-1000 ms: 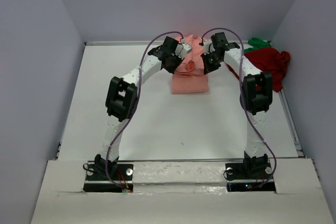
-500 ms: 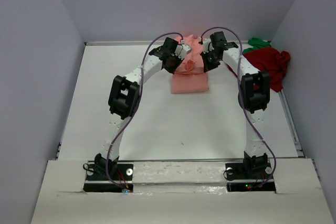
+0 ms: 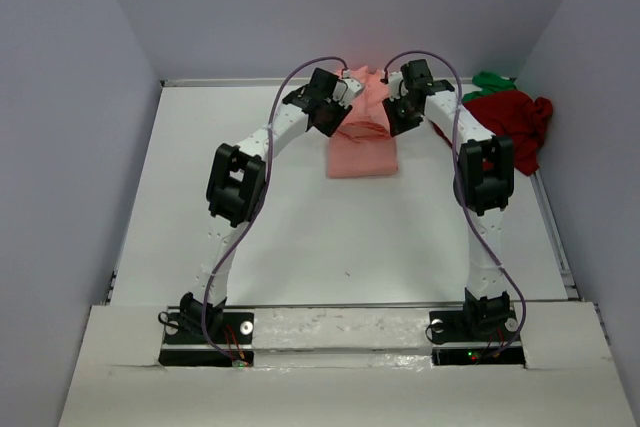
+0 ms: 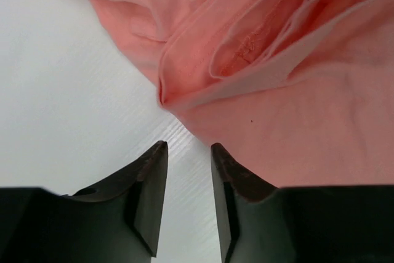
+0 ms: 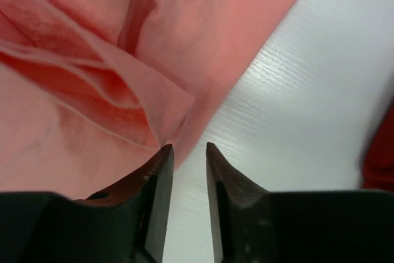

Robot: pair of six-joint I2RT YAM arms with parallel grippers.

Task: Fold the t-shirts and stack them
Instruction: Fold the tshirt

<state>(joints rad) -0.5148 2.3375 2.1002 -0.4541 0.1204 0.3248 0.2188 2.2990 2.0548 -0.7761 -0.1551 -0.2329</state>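
Observation:
A salmon-pink t-shirt (image 3: 362, 152) lies folded at the far middle of the table, its upper layers loosely bunched between the two arms. My left gripper (image 4: 189, 147) hovers at its left edge, jaws open a little with only white table between them; the pink cloth (image 4: 295, 115) lies just ahead and to the right. My right gripper (image 5: 189, 146) stands at the shirt's right edge, jaws slightly open and empty, a pink fold (image 5: 92, 84) just beyond its left fingertip. A dark red t-shirt (image 3: 515, 119) lies crumpled at the far right, a bright green one (image 3: 492, 80) peeking out behind it.
The table's back edge meets the wall just behind the shirts. The right wall is close to the dark red shirt, whose edge (image 5: 378, 158) shows at the right of the right wrist view. Both arm bases (image 3: 340, 332) sit at the near edge.
Both grippers have opened and let go of the pink cloth they held raised. The bunched top layer has dropped flatter onto the folded shirt.

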